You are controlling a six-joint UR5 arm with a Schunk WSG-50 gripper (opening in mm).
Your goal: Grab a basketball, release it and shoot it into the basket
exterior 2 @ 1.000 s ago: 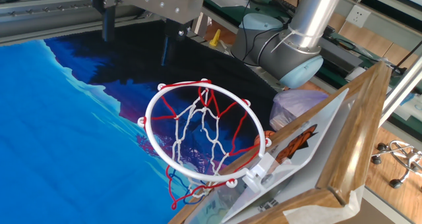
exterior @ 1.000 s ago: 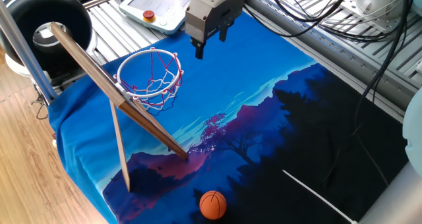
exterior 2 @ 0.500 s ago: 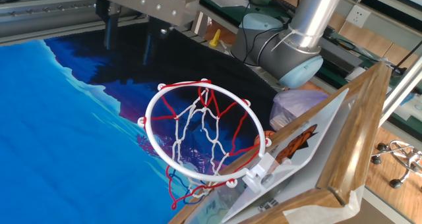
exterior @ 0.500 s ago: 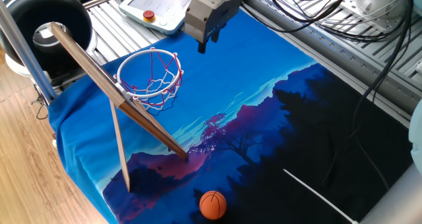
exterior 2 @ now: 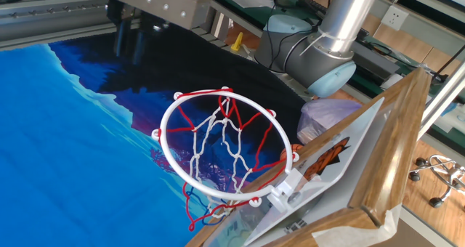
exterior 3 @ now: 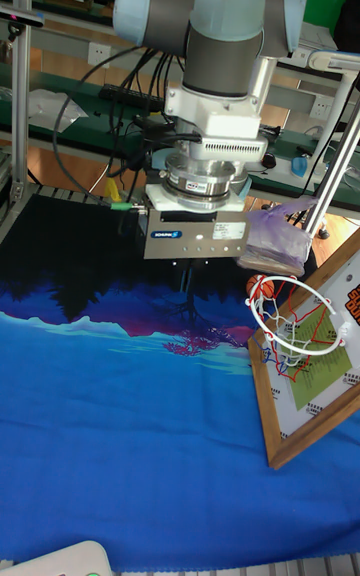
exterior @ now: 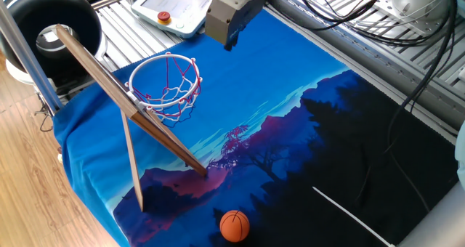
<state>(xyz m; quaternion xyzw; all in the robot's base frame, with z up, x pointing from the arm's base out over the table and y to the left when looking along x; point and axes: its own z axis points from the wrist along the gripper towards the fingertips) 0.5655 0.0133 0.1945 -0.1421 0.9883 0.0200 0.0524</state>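
- Gripper (exterior: 231,42) hangs above the far edge of the blue landscape-print cloth (exterior: 290,131); its upper body is cut off by the frame top in one fixed view.
- Fingers (exterior 2: 125,40) appear only as dark stubs under the gripper body in the other fixed view. In the tall fixed view they are hard to make out against the dark cloth.
- Cannot tell how far apart the fingers stand; nothing is visible between them.
- Basketball (exterior: 234,226) lies on the cloth at the near edge, well apart from the fingers. It can also be made out in the tall fixed view.
- Basket (exterior: 166,81) stands below and beside the fingers, its white ring apart from them, net hanging free.
- Wooden backboard (exterior: 109,94) slants on the basket's far side from the fingers; it is partly cropped in the other fixed view.
- Black round tub (exterior: 51,25) lies beyond the backboard, partly hidden by a metal post (exterior: 29,54).
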